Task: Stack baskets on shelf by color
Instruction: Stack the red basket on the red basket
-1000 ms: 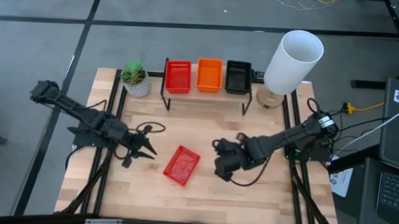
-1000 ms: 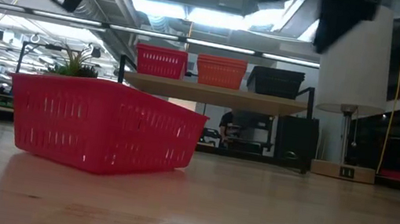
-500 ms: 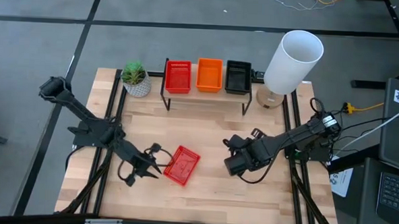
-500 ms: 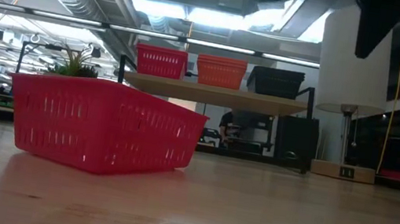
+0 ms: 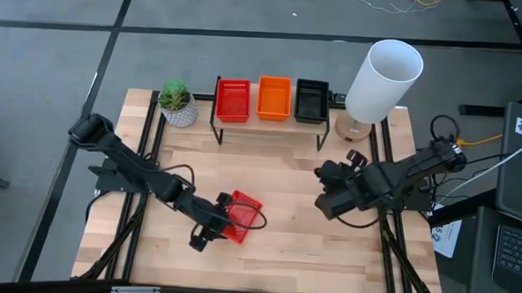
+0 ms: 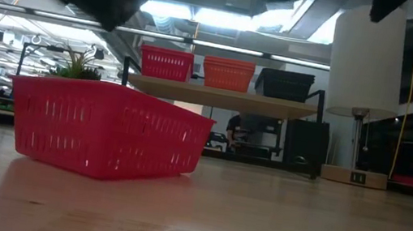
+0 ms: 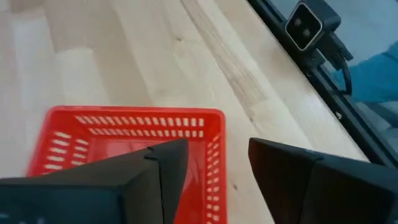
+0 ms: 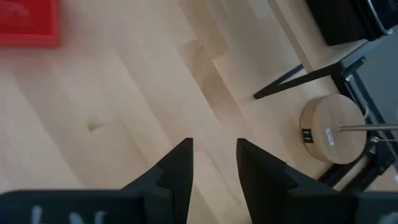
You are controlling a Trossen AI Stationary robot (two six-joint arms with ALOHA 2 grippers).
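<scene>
From above, the left gripper (image 5: 215, 226) hangs over the loose red basket (image 5: 243, 210) on the surface (image 5: 277, 174), fingers apart. The shelf (image 5: 271, 122) carries red, orange and black baskets. The left wrist view shows the fingers straddling the basket's rim. The right gripper (image 8: 213, 163) is off near the lamp base (image 8: 333, 127), fingers slightly apart, empty.

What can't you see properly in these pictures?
- High view: the left gripper covers part of the red basket on the table.
- High view: too small to count how many baskets sit in each pile on the shelf.
- Low view: both grippers are cut off by the top edge.
- Right wrist view: the lamp base shows, its shade is out of frame.
</scene>
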